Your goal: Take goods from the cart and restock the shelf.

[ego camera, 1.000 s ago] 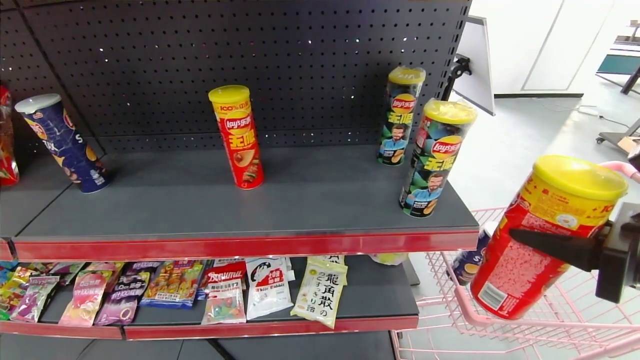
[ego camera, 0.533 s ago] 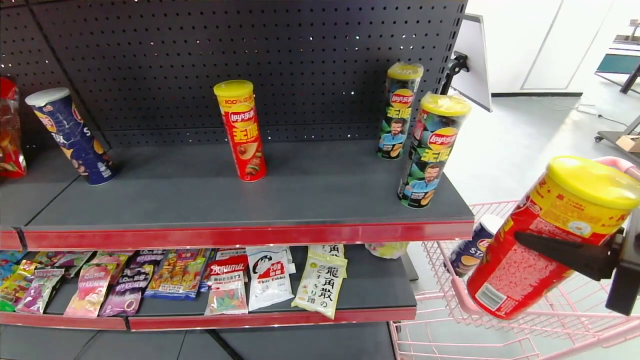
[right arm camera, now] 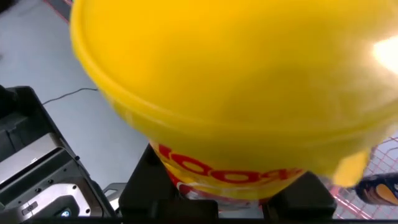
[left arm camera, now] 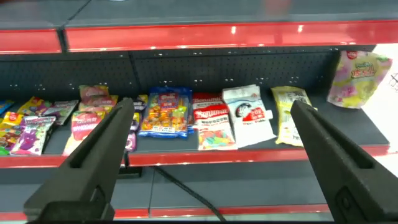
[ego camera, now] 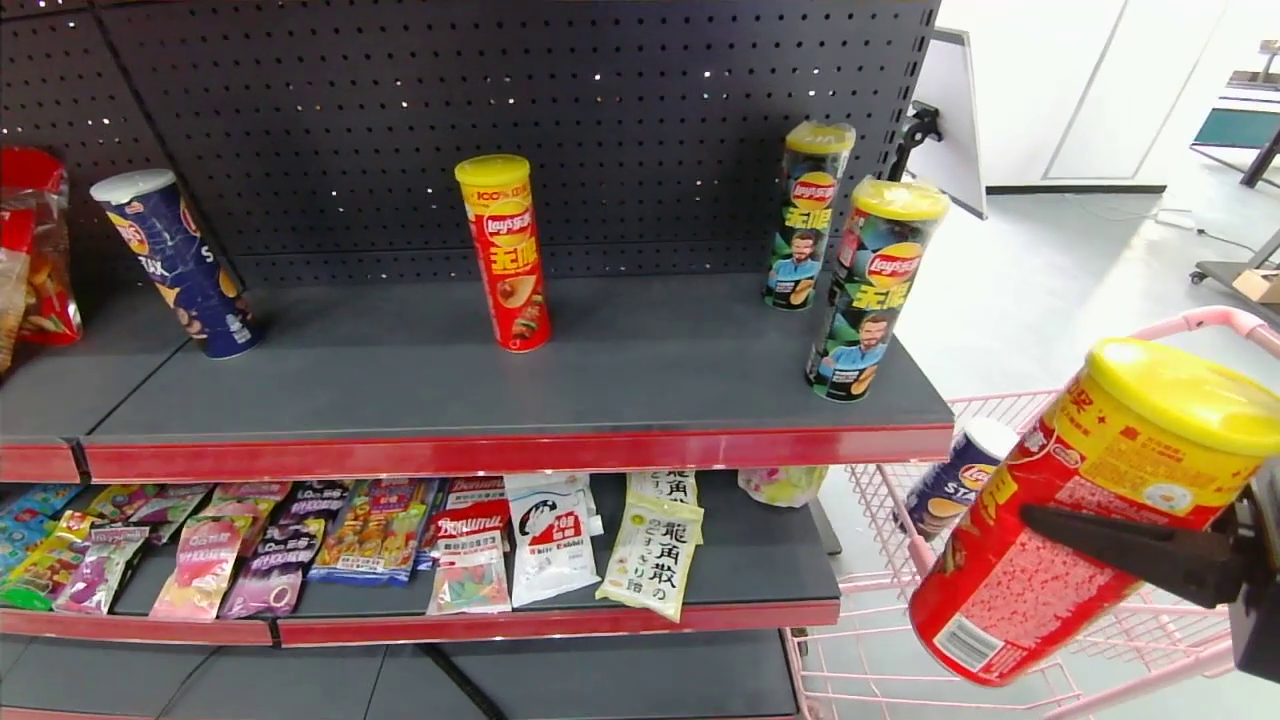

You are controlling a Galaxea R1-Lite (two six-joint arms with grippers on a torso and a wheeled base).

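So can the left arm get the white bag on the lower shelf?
Probably yes. The left end effector is open and faces that shelf, with nothing between it and the white bag. The neighbouring bags lie close beside it, so a clean pinch could be tricky.

Clipped and covered
Right gripper [ego camera: 1062, 512] runs off the head view's edge; red can [ego camera: 1005, 595] covers part of the blue can [ego camera: 948, 478]; a red bag [ego camera: 40, 290] is clipped at left.
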